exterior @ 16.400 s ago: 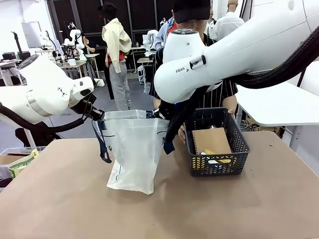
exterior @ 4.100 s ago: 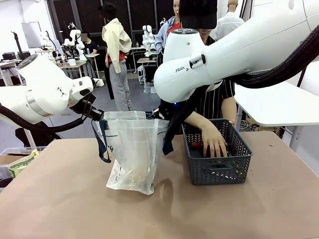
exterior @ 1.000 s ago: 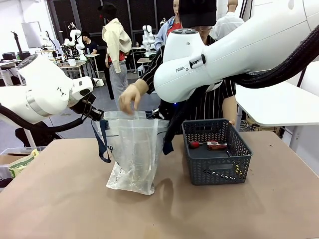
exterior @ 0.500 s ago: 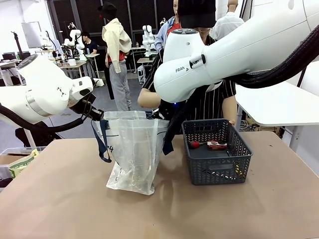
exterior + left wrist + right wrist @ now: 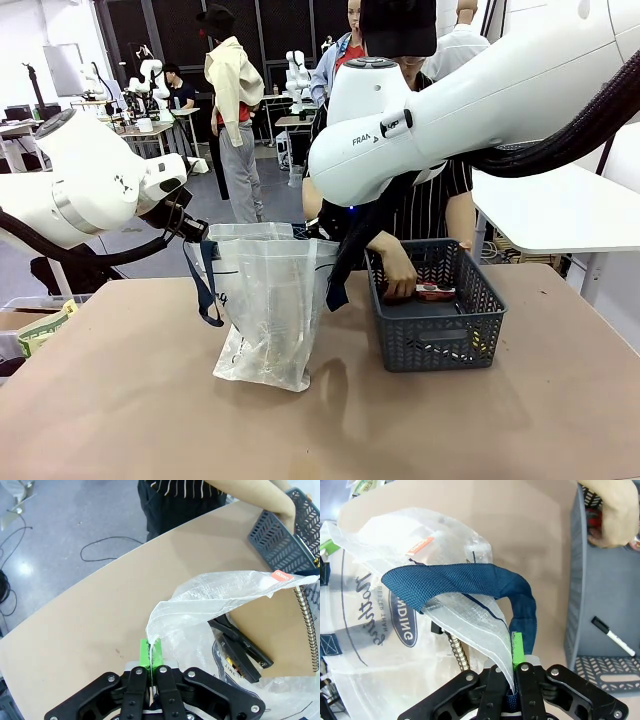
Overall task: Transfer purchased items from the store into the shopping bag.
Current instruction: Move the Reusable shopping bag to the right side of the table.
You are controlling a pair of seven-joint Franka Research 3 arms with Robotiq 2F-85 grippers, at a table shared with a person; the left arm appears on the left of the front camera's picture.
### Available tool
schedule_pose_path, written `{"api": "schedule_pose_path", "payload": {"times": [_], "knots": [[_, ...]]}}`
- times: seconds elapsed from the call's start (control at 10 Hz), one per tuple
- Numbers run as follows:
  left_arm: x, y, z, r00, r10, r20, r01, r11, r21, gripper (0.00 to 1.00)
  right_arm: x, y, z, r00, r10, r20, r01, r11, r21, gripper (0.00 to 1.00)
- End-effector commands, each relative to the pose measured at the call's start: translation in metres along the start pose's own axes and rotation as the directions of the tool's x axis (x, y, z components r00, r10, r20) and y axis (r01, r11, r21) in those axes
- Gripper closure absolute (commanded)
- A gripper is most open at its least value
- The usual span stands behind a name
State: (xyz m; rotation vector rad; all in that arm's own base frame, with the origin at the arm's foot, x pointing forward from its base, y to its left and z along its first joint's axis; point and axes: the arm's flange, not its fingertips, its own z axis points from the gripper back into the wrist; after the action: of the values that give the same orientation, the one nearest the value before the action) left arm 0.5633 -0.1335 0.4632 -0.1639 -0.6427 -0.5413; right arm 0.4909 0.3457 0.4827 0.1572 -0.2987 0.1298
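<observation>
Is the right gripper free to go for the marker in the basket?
Probably not. The right gripper is shut on the bag rim, holding it open, so it would have to let go first. The marker lies bare in the basket, though the person's hand is inside too.

Glossy grey floor (image 5: 50, 530); white side table (image 5: 560, 212); dark panelled back wall (image 5: 175, 30).
</observation>
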Motion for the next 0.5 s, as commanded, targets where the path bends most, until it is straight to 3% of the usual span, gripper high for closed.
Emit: {"api": "schedule_pose_path", "payload": {"times": [0.0, 0.4], "knots": [[-0.0008, 0.0001, 0.0033, 1.000, 0.007, 0.001, -0.007, 1.000, 0.004, 1.00, -0.0040, -0.0035, -0.0011, 1.000, -0.005, -0.006, 0.006, 1.000, 0.016, 1.00], [-0.0008, 0.0001, 0.0033, 1.000, 0.007, 0.001, -0.007, 1.000, 0.004, 1.00, -0.0040, -0.0035, -0.0011, 1.000, -0.005, -0.006, 0.006, 1.000, 0.016, 1.00]]}}
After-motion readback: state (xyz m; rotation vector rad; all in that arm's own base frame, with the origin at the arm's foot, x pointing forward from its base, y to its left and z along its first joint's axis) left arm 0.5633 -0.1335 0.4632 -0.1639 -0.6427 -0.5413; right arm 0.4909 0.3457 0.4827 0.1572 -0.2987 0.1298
